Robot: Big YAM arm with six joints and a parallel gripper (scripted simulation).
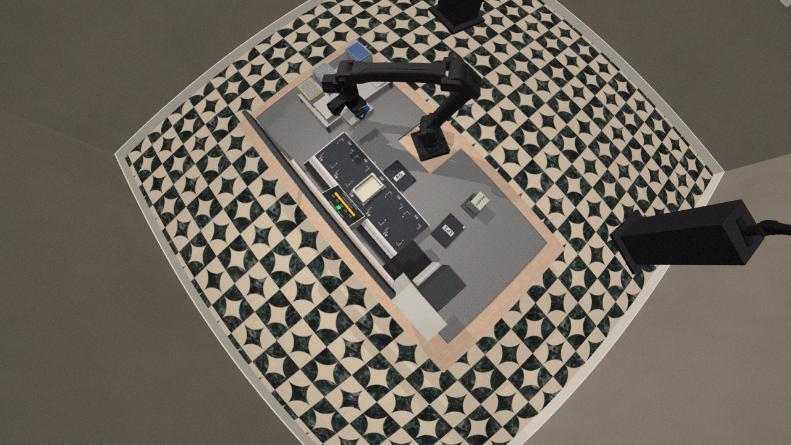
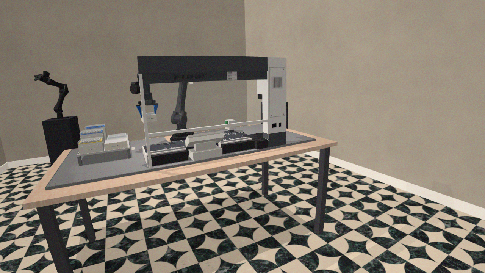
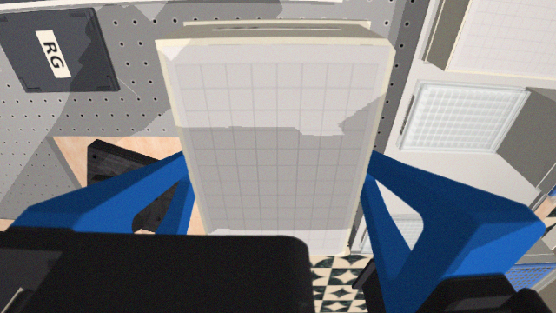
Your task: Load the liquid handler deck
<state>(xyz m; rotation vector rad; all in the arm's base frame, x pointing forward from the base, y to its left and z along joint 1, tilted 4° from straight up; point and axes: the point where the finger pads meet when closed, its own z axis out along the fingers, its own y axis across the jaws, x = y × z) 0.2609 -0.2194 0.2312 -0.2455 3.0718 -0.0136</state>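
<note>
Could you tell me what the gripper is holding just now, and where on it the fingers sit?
The gripper is shut on a pale cream, grid-topped sealed block; its blue fingers clamp the two long sides.

Hard, directional light w/ no glare, all 3 views sharp; top view bends hard at edges (fisheye), floor bowing outward; arm drops a hard-edged shadow on the grey mat, and in wrist view a jagged shadow line crosses the held block.

Block between jaws, above table; RG nest left.
</note>
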